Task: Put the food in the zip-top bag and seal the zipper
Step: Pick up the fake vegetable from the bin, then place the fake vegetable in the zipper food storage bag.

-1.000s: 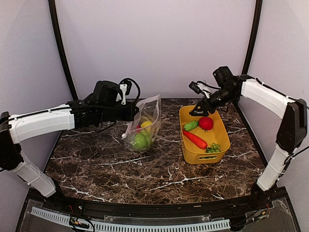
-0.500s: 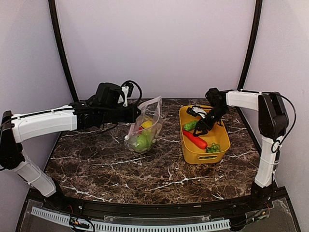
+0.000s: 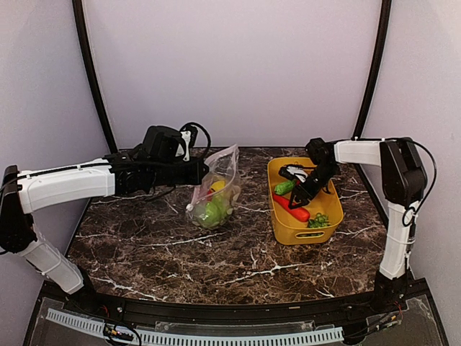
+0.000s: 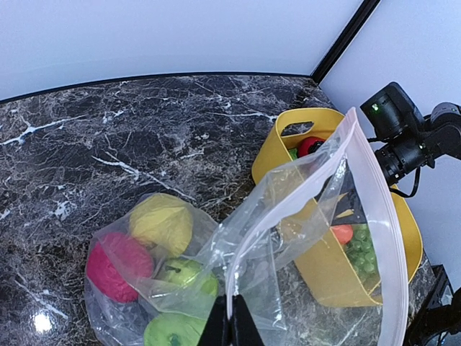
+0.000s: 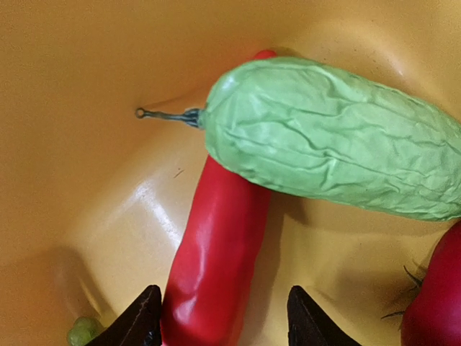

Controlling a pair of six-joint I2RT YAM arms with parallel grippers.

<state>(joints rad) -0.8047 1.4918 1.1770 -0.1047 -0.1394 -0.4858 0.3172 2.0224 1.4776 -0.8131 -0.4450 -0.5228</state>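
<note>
Red plastic is filling only part of the space between the pincer tips. The red pepper (image 5: 216, 245) is lying on the floor of the yellow basket (image 5: 86, 108) and running lengthwise between the 2 fingers (image 5: 140, 323) of the right gripper (image 5: 223, 324). The right gripper is standing spread, wider than the pepper, with 1 tip on each side of it. Whether either tip is touching the pepper cannot be told. It is gripping nothing.

The green cucumber (image 5: 331, 158) is lying across the far end of the pepper. A red round piece (image 5: 436, 295) is showing at the right edge of the wrist view. Green grapes (image 3: 317, 220) are sitting at the near end of the basket, which is standing on the right part of the marble table (image 3: 216, 252).

The left gripper (image 4: 230, 328) is pressing its fingers together on the clear film of the zip-top bag (image 4: 288, 209), pinching a fold of it. The bag is standing upright from this grip, left of the basket, with its bottom resting on the table. The mouth is gaping, and the zipper (image 4: 385, 223) is running unsealed along its edge. Inside the bag, 1 yellow fruit (image 4: 162, 223), 1 magenta-red round fruit (image 4: 115, 259) and 2 green round fruits (image 4: 180, 274) are lying at the bottom.
</note>
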